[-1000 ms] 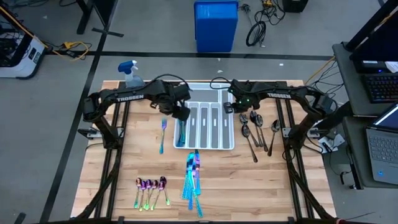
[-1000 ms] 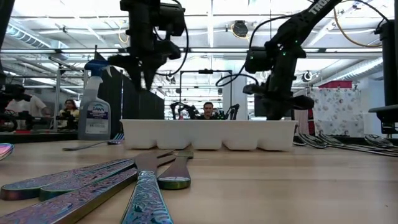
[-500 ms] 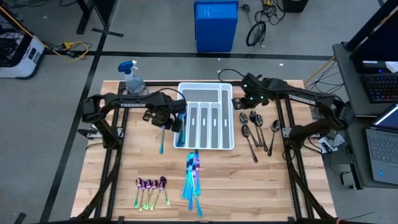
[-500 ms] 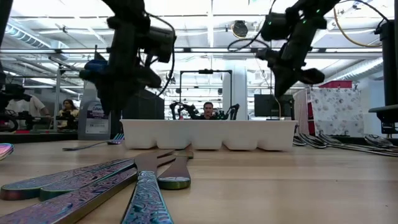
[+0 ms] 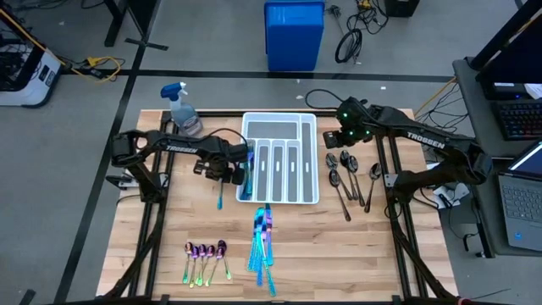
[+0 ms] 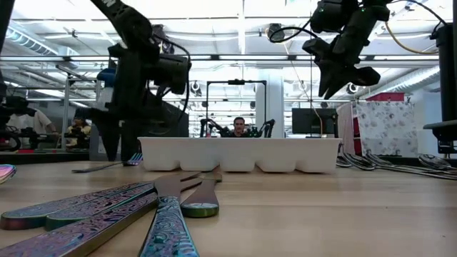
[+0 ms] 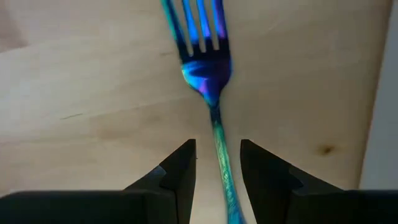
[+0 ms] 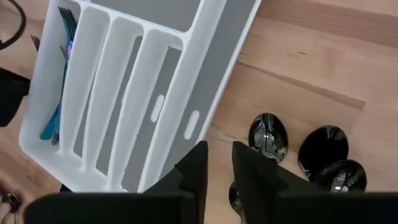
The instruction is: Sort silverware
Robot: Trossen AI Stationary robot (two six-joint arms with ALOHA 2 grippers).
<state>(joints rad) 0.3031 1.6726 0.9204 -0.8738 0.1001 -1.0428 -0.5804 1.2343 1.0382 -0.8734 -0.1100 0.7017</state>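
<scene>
The sorting is only at its beginning. The white tray (image 5: pixel 280 120) stands near the far edge of the counter (image 5: pixel 127 254), about in the middle, and only its compartment on the left side holds something: a few blue-teal forks (image 8: pixel 60 99) lie there, while the other long compartments look empty. One more fork (image 7: pixel 208 74) lies on the counter just beside the left wall of the tray, and the left tool (image 7: pixel 217 177) hangs low over it, its two fingers (image 7: pixel 181 171) apart with the handle of the fork running between them; they do not seem to press on it yet, so in all likelihood this fork is the piece to go in next. The right tool (image 8: pixel 217 165) is raised above the counter at the right side of the tray, over the dark spoons (image 5: pixel 347 176), with its fingers a little apart and nothing between them. Those dark spoons lie in a loose group between the tray and the right edge. The blue knives (image 5: pixel 262 241) lie together near the front edge, in the middle, and the small purple spoons (image 5: pixel 206 254) lie in a row toward the front left corner. So three groups and one fork are left.
</scene>
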